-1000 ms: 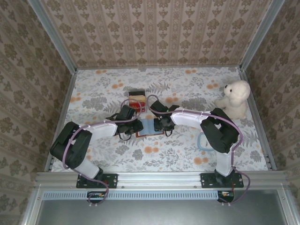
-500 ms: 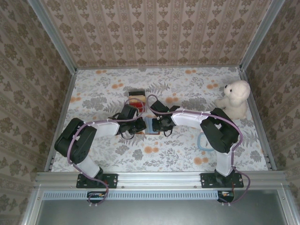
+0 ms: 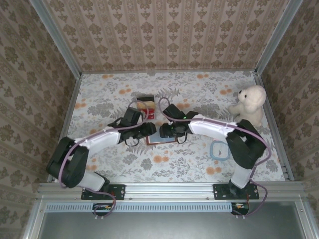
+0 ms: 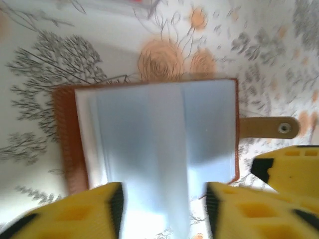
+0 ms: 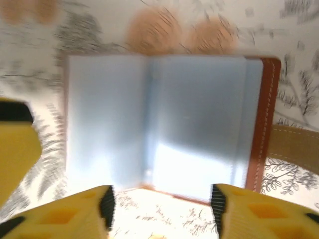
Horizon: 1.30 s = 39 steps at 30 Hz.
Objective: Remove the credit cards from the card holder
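Card holder lying open between two released grippers

The card holder (image 3: pixel 158 136) lies flat at mid-table, bluish-grey inside facing up. The left gripper (image 3: pixel 149 130) is at its left edge and the right gripper (image 3: pixel 165 131) at its right, both with fingers spread and grasping nothing. A black box (image 3: pixel 146 104) sits just beyond.

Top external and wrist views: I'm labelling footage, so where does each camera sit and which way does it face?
Top external: above and behind the arms, looking down at the table; both arms show, bases at bottom.
Left wrist: on the left arm, facing down at the open card holder; left gripper at the bottom.
Right wrist: on the right arm, facing down; right gripper at the bottom.
Shared: both wrist views show the card holder's bluish-grey inner face.
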Tool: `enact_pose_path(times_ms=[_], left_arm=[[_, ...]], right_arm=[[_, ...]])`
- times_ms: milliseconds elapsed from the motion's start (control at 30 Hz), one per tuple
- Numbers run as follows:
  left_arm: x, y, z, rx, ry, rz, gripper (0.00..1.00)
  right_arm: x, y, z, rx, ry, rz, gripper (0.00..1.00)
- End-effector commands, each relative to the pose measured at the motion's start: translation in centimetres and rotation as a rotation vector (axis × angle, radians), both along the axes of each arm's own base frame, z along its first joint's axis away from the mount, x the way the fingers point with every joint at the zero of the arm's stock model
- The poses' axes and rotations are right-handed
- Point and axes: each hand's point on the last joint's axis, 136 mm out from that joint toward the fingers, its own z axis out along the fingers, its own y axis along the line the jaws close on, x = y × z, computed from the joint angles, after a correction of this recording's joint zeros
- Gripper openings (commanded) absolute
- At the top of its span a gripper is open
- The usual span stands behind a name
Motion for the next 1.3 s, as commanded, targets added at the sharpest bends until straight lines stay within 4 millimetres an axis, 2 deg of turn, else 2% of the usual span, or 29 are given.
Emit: enact_pose_path(times_ms=[0,100,167,200,233,267,400,467,567,700,833,1000,1133,1267], left_arm=[[0.5,3.4,2.5,0.115,-0.06,0.036,0.73],[1.3,6.7,4.3,0.193,-0.113,0.091,0.85],[2.0,9.3,5.7,0.229,-0.151,0.148,0.92],[2.3,10.3,6.2,0.247,-0.167,0.168,1.0],[2.6,11.4,7.1,0.261,-0.196,0.19,1.0],[2.8,12.4,7.6,0.287,-0.22,0.21,1.0],[3.6,16.5,8.9,0.39,-0.302,0.305,1.0],[3.7,18.8,8.7,0.432,-0.307,0.374,1.0],[4.1,21.6,7.9,0.432,-0.328,0.464,1.0],[4.7,24.2,7.1,0.461,-0.428,0.528,1.0],[4.9,26.2,7.1,0.572,-0.537,0.552,1.0],[5.5,27.0,5.3,0.671,-0.566,0.511,1.0],[6.5,26.1,3.5,0.681,-0.595,0.411,1.0],[7.5,24.8,3.6,0.66,-0.733,0.346,1.0]], right_arm=[[-0.5,-0.6,5.1,0.059,-0.093,0.029,0.68],[0.1,-2.3,9.0,0.06,-0.217,-0.003,0.81],[0.8,-4.8,11.8,0.026,-0.343,-0.066,0.89],[1.1,-6.0,12.6,0.005,-0.39,-0.097,0.93],[1.4,-7.6,13.5,-0.029,-0.448,-0.143,0.98],[1.9,-9.7,14.3,-0.069,-0.508,-0.203,1.0],[2.6,-16.4,15.4,-0.187,-0.631,-0.399,1.0],[2.6,-20.0,15.2,-0.262,-0.654,-0.507,1.0],[2.5,-23.9,14.1,-0.394,-0.683,-0.597,1.0],[2.9,-27.4,12.5,-0.51,-0.759,-0.655,1.0],[3.0,-30.5,10.4,-0.563,-0.734,-0.723,1.0],[3.4,-32.5,8.2,-0.56,-0.761,-0.775,1.0],[4.0,-33.1,6.0,-0.523,-0.757,-0.756,1.0],[5.1,-32.8,4.4,-0.528,-0.769,-0.694,1.0]])
